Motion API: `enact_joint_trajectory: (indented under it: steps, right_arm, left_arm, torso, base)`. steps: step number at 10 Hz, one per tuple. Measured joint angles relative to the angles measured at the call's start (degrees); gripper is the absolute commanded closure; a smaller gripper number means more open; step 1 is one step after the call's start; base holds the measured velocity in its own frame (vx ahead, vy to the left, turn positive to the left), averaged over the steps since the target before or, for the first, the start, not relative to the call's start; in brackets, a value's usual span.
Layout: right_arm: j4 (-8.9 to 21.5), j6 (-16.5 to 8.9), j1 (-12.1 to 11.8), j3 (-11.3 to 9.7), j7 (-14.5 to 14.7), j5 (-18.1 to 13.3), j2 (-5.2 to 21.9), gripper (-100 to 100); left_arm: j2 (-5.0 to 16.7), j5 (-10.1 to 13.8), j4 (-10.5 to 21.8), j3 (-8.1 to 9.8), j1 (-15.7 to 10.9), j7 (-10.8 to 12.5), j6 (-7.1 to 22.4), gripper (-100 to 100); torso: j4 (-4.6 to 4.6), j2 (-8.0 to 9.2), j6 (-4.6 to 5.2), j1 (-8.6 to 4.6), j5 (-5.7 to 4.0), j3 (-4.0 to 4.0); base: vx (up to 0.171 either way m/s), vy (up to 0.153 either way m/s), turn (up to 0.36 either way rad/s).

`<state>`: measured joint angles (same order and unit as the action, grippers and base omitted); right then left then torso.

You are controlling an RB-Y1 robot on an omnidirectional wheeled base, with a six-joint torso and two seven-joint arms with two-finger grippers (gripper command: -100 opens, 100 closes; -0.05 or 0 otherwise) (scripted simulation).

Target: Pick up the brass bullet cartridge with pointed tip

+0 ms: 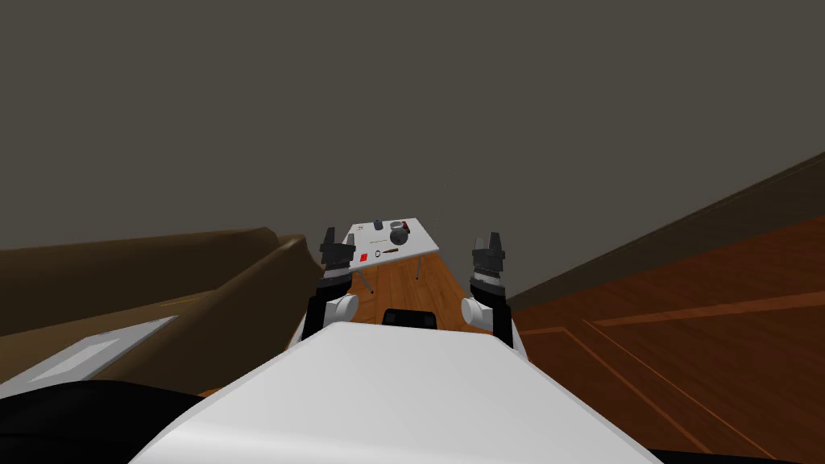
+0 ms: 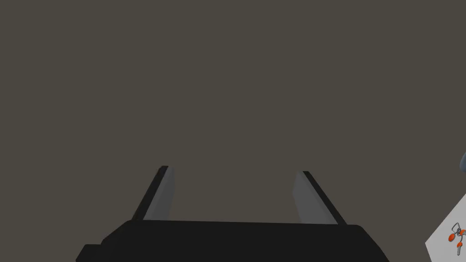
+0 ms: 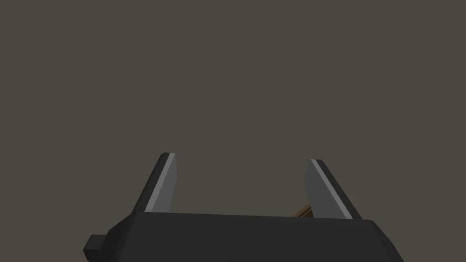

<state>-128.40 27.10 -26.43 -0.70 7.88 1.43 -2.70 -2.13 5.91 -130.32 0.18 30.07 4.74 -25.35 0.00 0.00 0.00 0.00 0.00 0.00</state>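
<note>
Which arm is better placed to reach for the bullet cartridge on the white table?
Left, probably. In the head view the cartridge on the table lies nearer the left gripper than the right gripper; both are open.

White table, red square, dark brown cartridge, reddish-brown plank floor, grey-brown wall

Plain dark grey-brown wall: spanning the far side, lying dim. Reddish-brown wooden plank floor: running up to a dark skirting strip. Small white counter on thin metal legs: standing near the wall. Long brown upholstered sofa: sitting just beside the counter.
</note>
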Motion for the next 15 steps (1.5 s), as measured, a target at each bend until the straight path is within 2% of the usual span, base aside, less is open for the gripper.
enact_joint_trajectory:
  steps: [4,6,11,15]
  right_arm:
    - [0.0,0.0,0.0,0.0,0.0,0.0,0.0,0]
    - [0.0,0.0,0.0,0.0,0.0,0.0,0.0,0]
    - [0.0,0.0,0.0,0.0,0.0,0.0,0.0,0]
    - [0.0,0.0,0.0,0.0,0.0,0.0,0.0,0]
  left_arm:
    - [5.4,0.8,0.7,1.40,-1.0,1.1,2.8,-100]
    - [7.5,1.6,0.9,2.64,-1.6,2.3,5.5,-100]
    - [10.1,3.8,2.6,6.12,-3.7,5.2,12.8,-100]
    - [10.9,5.2,3.3,8.25,-4.9,7.0,18.4,-100]
  torso:
    - [0.00,0.02,0.01,-0.17,-0.03,0.01]
    - [0.00,0.01,0.01,-0.21,-0.05,0.00]
    - [-0.01,-0.03,0.01,-0.26,-0.06,-0.02]
    - [-0.01,-0.04,0.00,-0.19,-0.04,-0.02]
  base:
    - [-0.002,-0.042,-0.052]
    - [-0.004,-0.064,-0.071]
    - [0.003,-0.063,-0.058]
    - [0.014,-0.055,-0.064]
